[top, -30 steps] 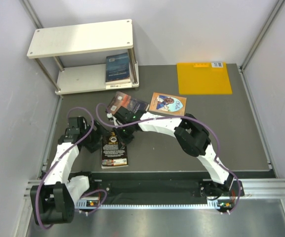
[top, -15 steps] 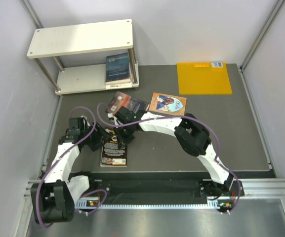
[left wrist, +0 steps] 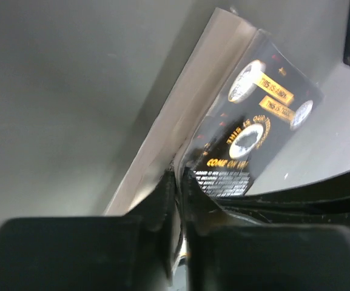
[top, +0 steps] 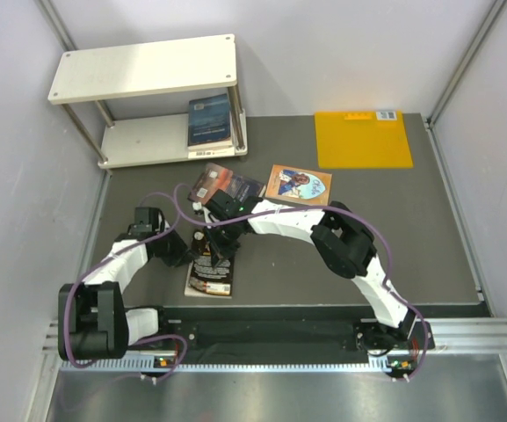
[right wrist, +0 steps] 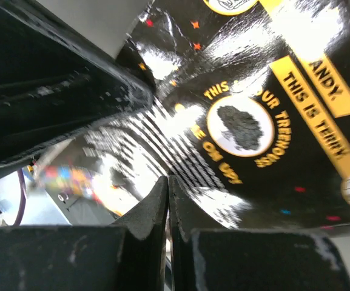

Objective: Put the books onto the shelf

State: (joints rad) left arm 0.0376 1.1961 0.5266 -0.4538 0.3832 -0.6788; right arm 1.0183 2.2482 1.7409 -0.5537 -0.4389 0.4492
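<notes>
A black book with gold ornament lies on the mat near the front, its left edge lifted. On that edge my left gripper is shut, with cover and pages between its fingers. My right gripper is shut with nothing in it, tips resting on the glossy cover. A dark blue book sits on the lower board of the shelf. A dark book with a reddish glow and an orange-brown book lie flat behind the right arm.
A plain orange-yellow sheet lies at the back right of the mat. White walls close in the left, back and right sides. The shelf's thin metal legs stand at the back left corner.
My left gripper has moved right to the black book and closed on its left edge. The book has turned slightly, near end swinging right. The right gripper stays shut on the cover.
</notes>
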